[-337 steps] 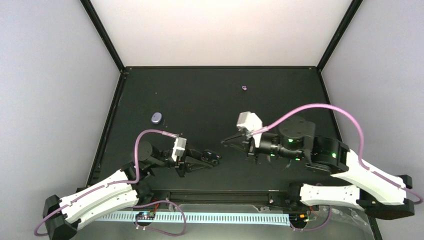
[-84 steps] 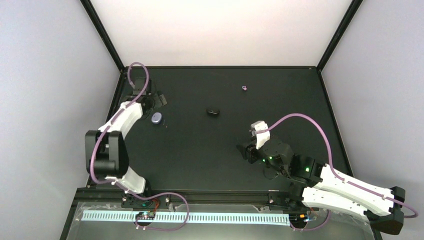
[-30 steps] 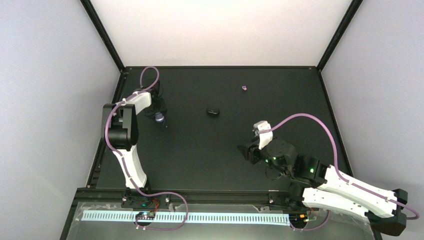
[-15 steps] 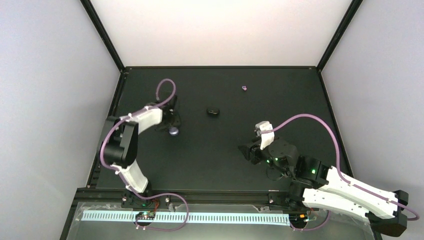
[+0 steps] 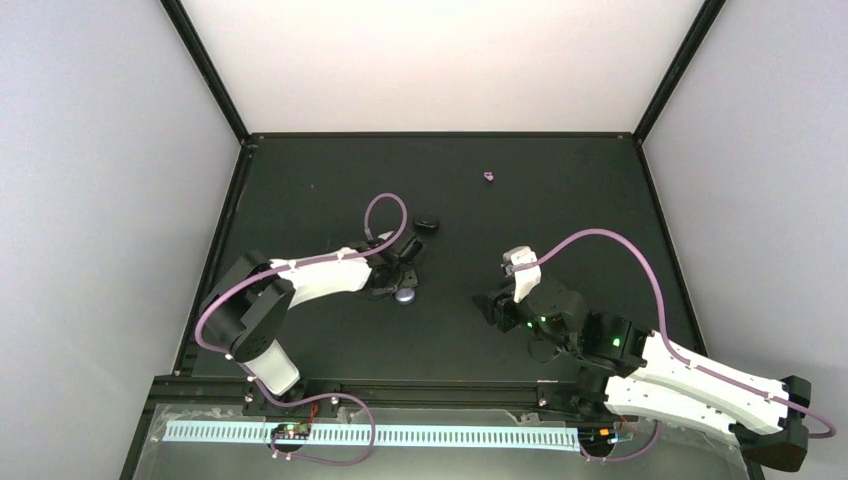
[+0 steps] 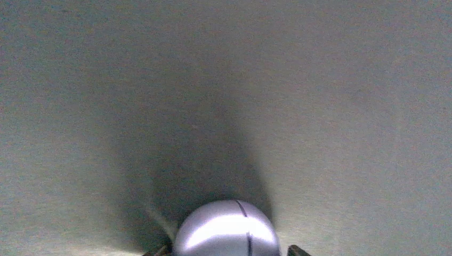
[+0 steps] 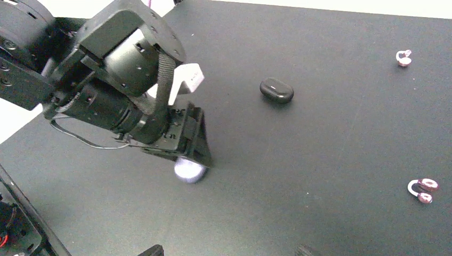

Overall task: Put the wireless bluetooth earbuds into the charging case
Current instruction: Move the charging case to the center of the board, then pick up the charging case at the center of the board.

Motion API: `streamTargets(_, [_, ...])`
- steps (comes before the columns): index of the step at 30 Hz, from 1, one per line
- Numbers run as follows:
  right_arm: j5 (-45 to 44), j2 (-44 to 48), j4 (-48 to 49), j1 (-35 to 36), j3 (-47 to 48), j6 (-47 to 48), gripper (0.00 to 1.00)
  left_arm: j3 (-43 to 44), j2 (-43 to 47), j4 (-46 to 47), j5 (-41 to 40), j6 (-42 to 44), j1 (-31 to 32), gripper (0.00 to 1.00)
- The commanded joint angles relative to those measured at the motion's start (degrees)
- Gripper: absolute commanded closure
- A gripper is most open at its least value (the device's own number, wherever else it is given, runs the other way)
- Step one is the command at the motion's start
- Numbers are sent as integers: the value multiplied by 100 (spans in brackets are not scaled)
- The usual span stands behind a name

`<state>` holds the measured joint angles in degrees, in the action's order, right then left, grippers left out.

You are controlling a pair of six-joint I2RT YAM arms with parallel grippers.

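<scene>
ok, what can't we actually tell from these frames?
- Left wrist: lavender case lower half and finger contact, cut off by the bottom edge.
- Right wrist: case blurred under left gripper; touching the table or lifted, unclear.
- Top: far earbud too small for orientation; near earbud not discernible.

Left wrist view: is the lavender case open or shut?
Shut: the lavender case shows only a thin seam line, no sockets.
</scene>
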<state>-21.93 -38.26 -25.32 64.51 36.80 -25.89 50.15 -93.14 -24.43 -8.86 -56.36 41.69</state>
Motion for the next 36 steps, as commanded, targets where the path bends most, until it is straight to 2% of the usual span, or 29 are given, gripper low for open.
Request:
streamTargets(1, [-65, 101, 9, -18, -54, -125, 36, 468, -377, -381, -193, -821, 217, 35])
streamTargets(3, [-75, 108, -49, -20, -56, -173, 36, 602, -374, -511, -202, -714, 222, 25])
streamTargets(6, [-68, 96, -50, -18, -99, -213, 36, 526, -36, -558, -206, -616, 204, 3])
streamTargets(7, [-49, 66, -19, -13, -116, -211, 36, 490, 155, -585, -212, -550, 195, 1])
streamTargets(11, [168, -346, 209, -17, -63, -143, 36, 236, 1360, -977, -625, -101, 84, 1])
streamTargets(14, [393, -987, 511, -24, 92, -82, 36, -14, 2776, -1210, -1194, 585, -130, 1])
streamTargets(17, [659, -1904, 946, -39, 390, -86, 36, -233, 4161, -814, -1667, 1731, -192, 1])
streamTargets(19, [909, -2623, 1235, -54, 616, -120, 36, -300, 4915, -366, -1626, 2513, -195, 1])
streamTargets(22, [1260, -3705, 1550, -53, 1086, -193, 36, -338, 5684, -58, -1570, 3160, -199, 1])
streamTargets(26, [1478, -5004, 1491, -61, 1962, -422, 36, -361, 6020, -42, -1677, 3592, -204, 1])
streamTargets(29, [1167, -5800, 1184, -78, 2537, -730, 34, -497, 6019, -87, -1775, 3673, -205, 1])
streamTargets(36, [497, -6824, 493, -202, 3259, -1214, 31, -750, 5998, -29, -1645, 3619, -207, 1])
